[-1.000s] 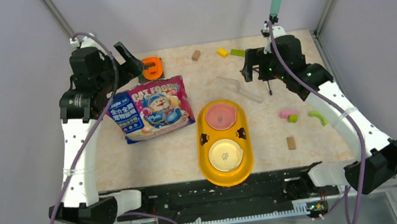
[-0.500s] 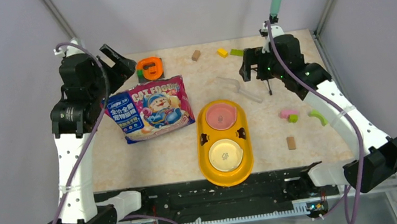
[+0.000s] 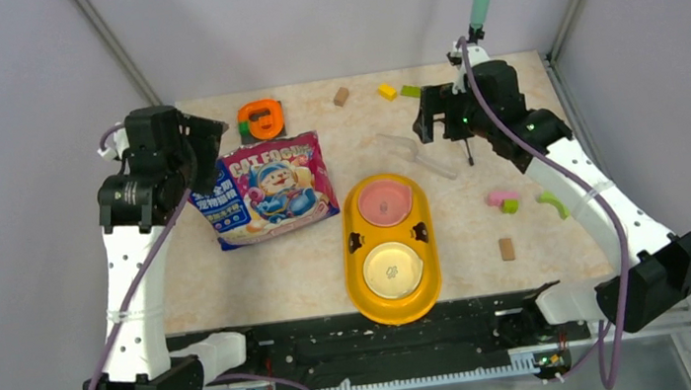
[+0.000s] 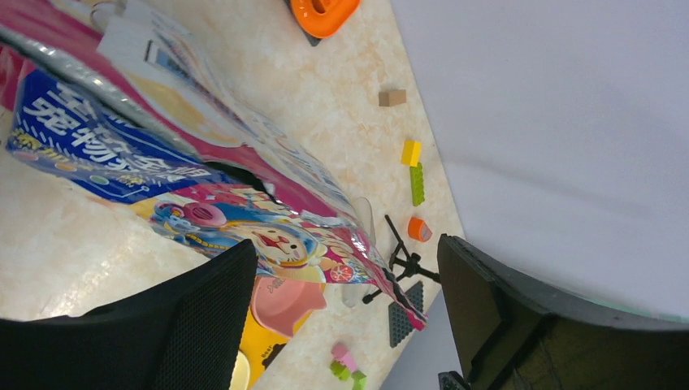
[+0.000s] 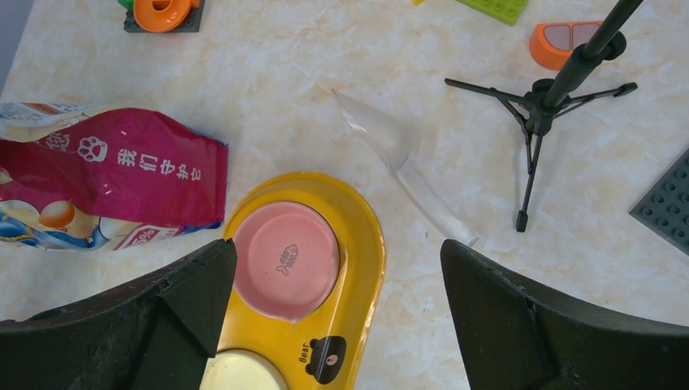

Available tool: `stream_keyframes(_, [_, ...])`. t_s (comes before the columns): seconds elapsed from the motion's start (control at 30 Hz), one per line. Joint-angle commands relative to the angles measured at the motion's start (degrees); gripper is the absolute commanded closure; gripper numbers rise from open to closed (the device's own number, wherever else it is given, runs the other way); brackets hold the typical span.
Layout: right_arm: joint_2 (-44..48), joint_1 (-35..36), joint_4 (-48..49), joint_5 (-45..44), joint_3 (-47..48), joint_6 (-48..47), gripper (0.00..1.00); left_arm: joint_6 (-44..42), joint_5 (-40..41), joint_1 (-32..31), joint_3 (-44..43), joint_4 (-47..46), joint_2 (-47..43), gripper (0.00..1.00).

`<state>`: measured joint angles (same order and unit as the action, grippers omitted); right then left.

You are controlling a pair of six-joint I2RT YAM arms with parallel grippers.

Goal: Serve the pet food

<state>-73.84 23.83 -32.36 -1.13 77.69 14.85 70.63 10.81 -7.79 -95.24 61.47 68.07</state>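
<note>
Fingers (image 5: 520, 325) wide and empty on right gripper (image 5: 337, 244) and left gripper (image 4: 343, 244); right one should drop square across clear scoop (image 5: 398, 158) handle, mid-frame, left one steady bag (image 3: 271, 189).

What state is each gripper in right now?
Left gripper: open, holding nothing.
Right gripper: open, holding nothing.

Plain pale grey walls (image 3: 319, 9) enclose a beige marbled tabletop (image 3: 281, 272) under soft, even light
</note>
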Motion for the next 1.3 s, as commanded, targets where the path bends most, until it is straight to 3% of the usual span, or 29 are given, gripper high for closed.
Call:
stream_keyframes(0.0, [-1.1, -0.02, 1.83, 2.2, 0.38, 0.77, 0.01, 13.0, 3.5, -0.03, 4.73, -1.28, -1.35, 0.15])
stream_keyframes(0.23, [-2.39, -0.01, 1.07, 2.69, 1.24, 0.72, 0.01, 16.46, 2.96, -0.12, 7.18, -3.53, 3.15, 0.22])
stream_keyframes(0.37, [-2.87, 0.01, 0.72, 2.96, 1.28, 1.03, 0.01, 17.38, 4.35, -0.03, 9.03, -5.73, 4.41, 0.36])
stream_keyframes(0.5, [-3.12, 0.0, 0.67, 3.05, 0.76, 1.47, 0.01, 15.59, 3.67, -0.03, 9.07, -6.35, 6.46, 0.65])
stream_keyframes(0.6, [-3.21, -0.02, 0.46, 2.82, 0.54, 1.95, 0.01, 13.88, 2.42, 0.06, 8.87, -6.22, 7.8, 0.99])
stream_keyframes(0.7, [-3.42, -0.02, 0.52, 2.65, 0.46, 2.19, 0.01, 8.45, 2.39, 0.32, 8.63, -8.45, 7.41, 1.0])
stream_keyframes(0.8, [-3.71, -0.01, 0.48, 2.36, 0.61, 2.14, 0.01, -13.07, -6.76, 1.07, 9.87, -23.91, 6.46, 1.0])
stream_keyframes(0.87, [-4.01, 0.04, 0.53, 2.23, 0.71, 2.14, 0.02, -20.68, -10.37, 2.07, 7.6, -26.9, 7.11, 1.0])
stream_keyframes(1.03, [-4.94, -0.01, 0.82, 2.5, 0.67, 2.09, 0.02, -35.54, -17.76, 4.43, -5.9, -21.88, 13.14, 1.0])
stream_keyframes(1.27, [-6.68, 0.02, 1.55, 3.11, 1.07, 2.26, 0.02, -47.83, -37.97, 7.37, -24.38, -11.36, 25.15, 1.0])
